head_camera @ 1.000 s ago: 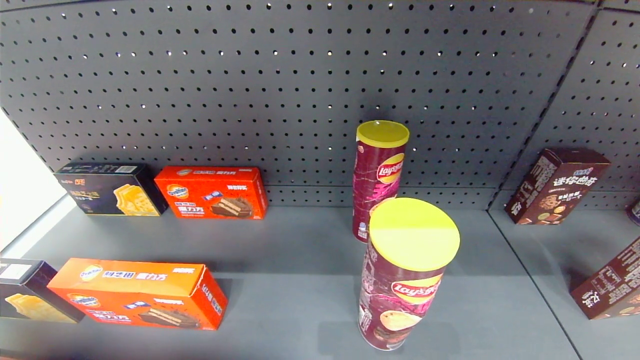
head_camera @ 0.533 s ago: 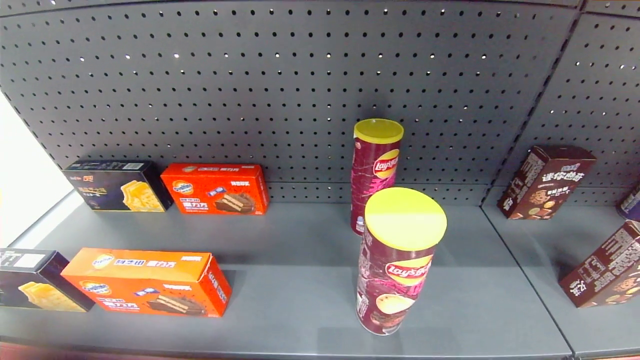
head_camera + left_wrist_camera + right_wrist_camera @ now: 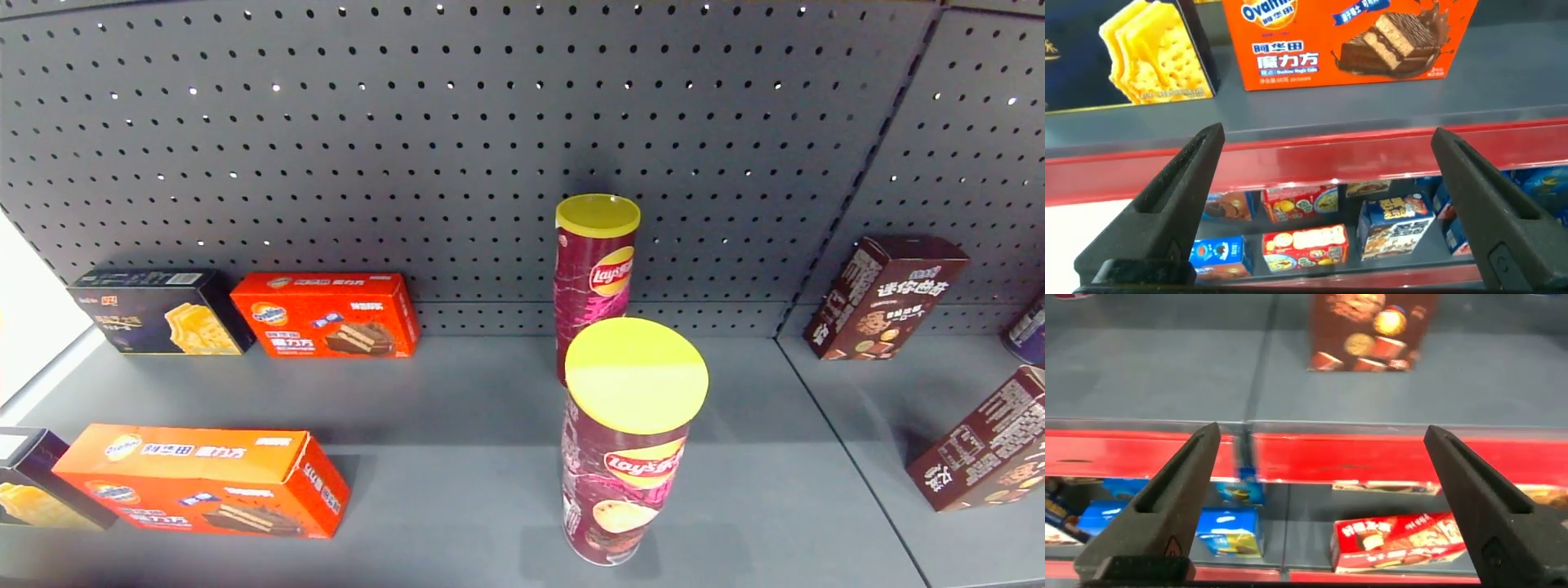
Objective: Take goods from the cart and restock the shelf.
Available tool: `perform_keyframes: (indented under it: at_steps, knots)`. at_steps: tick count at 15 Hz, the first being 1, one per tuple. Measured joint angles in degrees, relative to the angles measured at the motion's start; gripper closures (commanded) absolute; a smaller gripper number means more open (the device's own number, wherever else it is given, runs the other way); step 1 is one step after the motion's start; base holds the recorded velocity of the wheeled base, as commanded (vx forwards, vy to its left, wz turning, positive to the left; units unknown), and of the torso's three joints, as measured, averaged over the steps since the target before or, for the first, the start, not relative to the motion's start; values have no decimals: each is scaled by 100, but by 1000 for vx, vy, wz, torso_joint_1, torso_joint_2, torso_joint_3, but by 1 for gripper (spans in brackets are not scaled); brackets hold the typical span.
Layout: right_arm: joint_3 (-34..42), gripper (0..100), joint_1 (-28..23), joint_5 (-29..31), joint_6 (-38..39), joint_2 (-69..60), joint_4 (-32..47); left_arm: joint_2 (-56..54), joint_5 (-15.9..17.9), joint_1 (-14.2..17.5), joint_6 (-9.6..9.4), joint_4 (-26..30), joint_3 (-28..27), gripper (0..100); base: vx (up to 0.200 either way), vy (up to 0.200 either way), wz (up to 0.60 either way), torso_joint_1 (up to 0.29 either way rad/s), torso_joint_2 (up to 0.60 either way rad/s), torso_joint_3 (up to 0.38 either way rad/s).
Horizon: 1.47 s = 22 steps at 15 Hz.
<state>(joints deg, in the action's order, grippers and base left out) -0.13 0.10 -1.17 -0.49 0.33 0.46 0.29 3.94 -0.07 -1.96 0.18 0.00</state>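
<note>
Shelf (image 3: 490, 392) faces you partly stocked: orange box (image 3: 204, 482) near left, near chip can (image 3: 624, 441) upright at centre, far chip can (image 3: 594, 278) behind it. Left gripper (image 3: 1327, 135) and right gripper (image 3: 1323, 431) hover at its front edge, fingers spread, empty. Any arm brushing past would likely topple a tall can.

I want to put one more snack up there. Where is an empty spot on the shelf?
The biggest bare patch of shelf lies between the orange boxes on the left and the two chips cans. Another lies between the cans and the brown boxes on the right. The left end is crowded with four boxes.
</note>
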Motion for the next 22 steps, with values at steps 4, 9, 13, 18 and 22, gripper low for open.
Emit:
perform_keyframes:
  at_steps: [4,9,13,18,22]
  knots:
    - [2,0,-7,-5,-2,0,-9,-2,0,-2,-6,-7,0,0,0,-50,0,1,1,-1]
    - [2,0,-10,-5,-2,0,-2,-2,2,-4,-13,-2,0,0,0,0,0,0,0,0]
    - [2,0,-10,-2,0,0,-6,-2,9,0,-9,-5,0,0,-100,0,0,0,0,-1]
    - [2,0,-5,-5,0,2,-2,-2,0,0,-11,-2,0,0,0,-80,0,6,3,0]
    - [0,0,-10,-6,2,2,-2,-2,7,-4,-27,6,0,0,0,-50,0,1,1,1]
